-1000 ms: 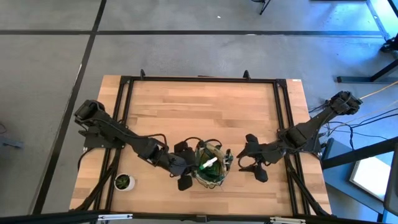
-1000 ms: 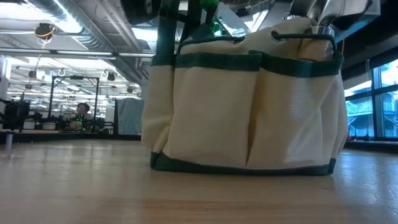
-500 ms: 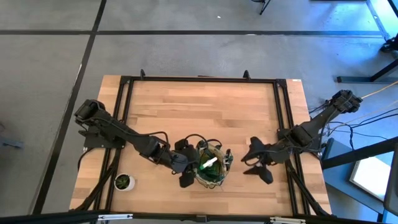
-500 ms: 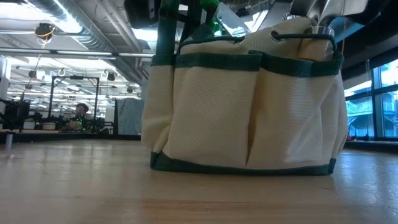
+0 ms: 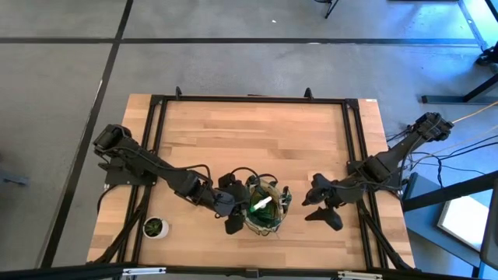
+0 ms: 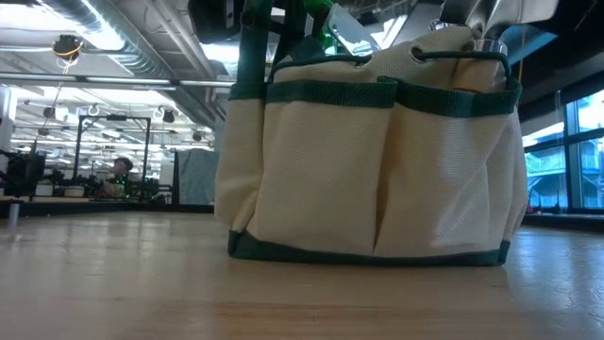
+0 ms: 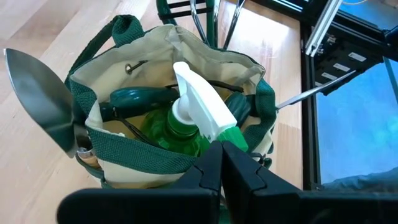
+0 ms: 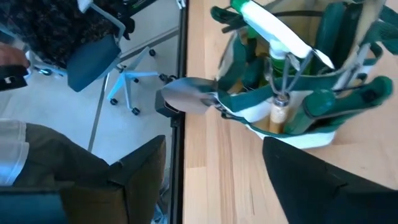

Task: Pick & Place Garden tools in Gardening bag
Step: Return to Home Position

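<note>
The gardening bag stands upright on its base near the table's front edge, khaki with green trim. From its open top stand the green spray bottle with the white trigger and green-handled shears. A trowel's metal blade sticks up out of a side pocket. My left gripper is shut at the bag's left rim, its fingertips right at the bottle's green trigger end. My right gripper hangs open to the right of the bag with nothing between its fingers. My left gripper's shut fingertips point slanting down from the table's left at the green end of the spray bottle's trigger. Whether they touch it cannot be told, because the fingers themselves cover that spot.
A small potted plant stands at the table's front left corner. The dark table frame runs along the edges. The wooden top behind the bag is bare. A person sits in the room beyond.
My right gripper has rolled a little about its own pointing line and stayed open beside the bag. The bag and its tools have not moved.
</note>
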